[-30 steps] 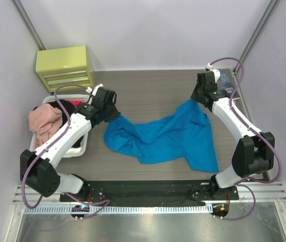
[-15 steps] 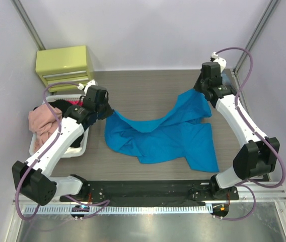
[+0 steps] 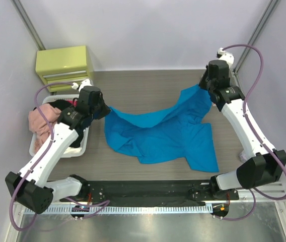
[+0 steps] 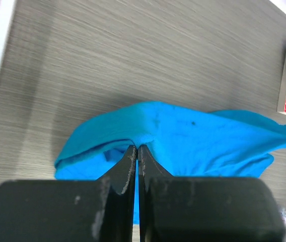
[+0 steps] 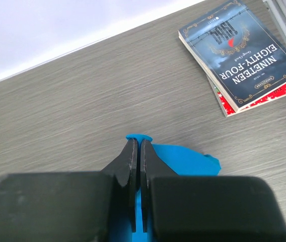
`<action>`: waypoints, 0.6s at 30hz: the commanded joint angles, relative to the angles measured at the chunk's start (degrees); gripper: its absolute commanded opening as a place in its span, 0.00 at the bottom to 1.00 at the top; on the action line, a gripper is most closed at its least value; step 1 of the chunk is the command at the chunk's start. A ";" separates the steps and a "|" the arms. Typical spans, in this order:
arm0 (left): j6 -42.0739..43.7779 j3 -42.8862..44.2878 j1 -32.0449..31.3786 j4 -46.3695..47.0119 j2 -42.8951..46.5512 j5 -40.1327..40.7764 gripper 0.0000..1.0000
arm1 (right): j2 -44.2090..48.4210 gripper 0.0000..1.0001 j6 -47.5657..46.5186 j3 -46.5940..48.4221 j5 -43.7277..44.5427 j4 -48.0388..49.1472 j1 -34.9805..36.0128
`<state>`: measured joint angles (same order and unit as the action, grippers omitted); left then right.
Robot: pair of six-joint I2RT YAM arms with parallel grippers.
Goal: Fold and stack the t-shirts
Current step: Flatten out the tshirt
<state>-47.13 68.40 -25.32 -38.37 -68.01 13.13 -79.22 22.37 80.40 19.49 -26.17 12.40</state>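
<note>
Turquoise t-shirt [image 3: 158, 135] in the middle of the wooden table [image 3: 143, 85], with its near part lying flat and its far edge raised in a sagging line between the two arms. Left gripper [image 3: 105, 110]: jaws pinched tight on the shirt's left corner, just beside the white basket [image 3: 57, 152]. Right gripper [image 3: 201, 87]: jaws likewise clamped on the right corner, near the books [image 5: 241, 55]. Pink t-shirt [image 3: 41, 121] and black t-shirt [image 3: 58, 106] lie heaped in the basket.

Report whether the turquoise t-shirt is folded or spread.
Spread, not folded: the turquoise t-shirt lies rumpled across the table, its far edge held up by the left gripper and right gripper.
</note>
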 commanded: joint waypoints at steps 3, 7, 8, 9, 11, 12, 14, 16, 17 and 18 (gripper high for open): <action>3.63 8.04 7.10 -0.92 -3.61 -1.60 0.00 | -8.30 0.01 -3.73 13.25 2.58 1.30 0.08; 5.73 15.43 11.08 0.75 -9.24 -5.65 0.00 | -14.63 0.01 -5.75 24.52 2.14 0.86 0.08; 7.13 16.84 11.26 0.75 -9.94 -5.74 0.00 | -15.69 0.01 -6.46 26.98 1.79 0.25 0.08; 7.93 19.20 11.35 0.67 -10.82 -6.35 0.00 | -17.44 0.01 -6.38 31.18 1.00 -1.58 0.08; 9.68 20.36 11.35 1.10 -10.66 -7.49 0.00 | -18.07 0.01 -6.55 34.46 -0.49 -3.44 0.08; 10.04 20.72 11.35 1.63 -9.61 -8.28 0.00 | -17.81 0.01 -7.16 35.69 -0.94 -4.32 0.08; 10.66 20.72 11.35 1.55 -8.20 -10.04 0.00 | -15.27 0.01 -7.34 35.53 -1.47 -4.41 0.08; 11.80 20.72 11.35 0.84 -5.31 -12.58 0.00 | -11.42 0.01 -8.83 34.65 -2.25 -4.85 0.08; 12.15 20.46 11.35 0.67 -4.07 -12.95 0.00 | -10.00 0.01 -9.27 34.21 -2.35 -5.03 0.08; 13.11 19.76 11.35 0.23 -2.58 -14.60 0.00 | -8.51 0.01 -9.71 33.25 -2.87 -5.55 0.08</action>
<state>-38.24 86.96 -13.91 -39.29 -77.25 4.21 -96.44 15.84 112.92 18.15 -31.00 12.40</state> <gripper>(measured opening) 0.005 0.042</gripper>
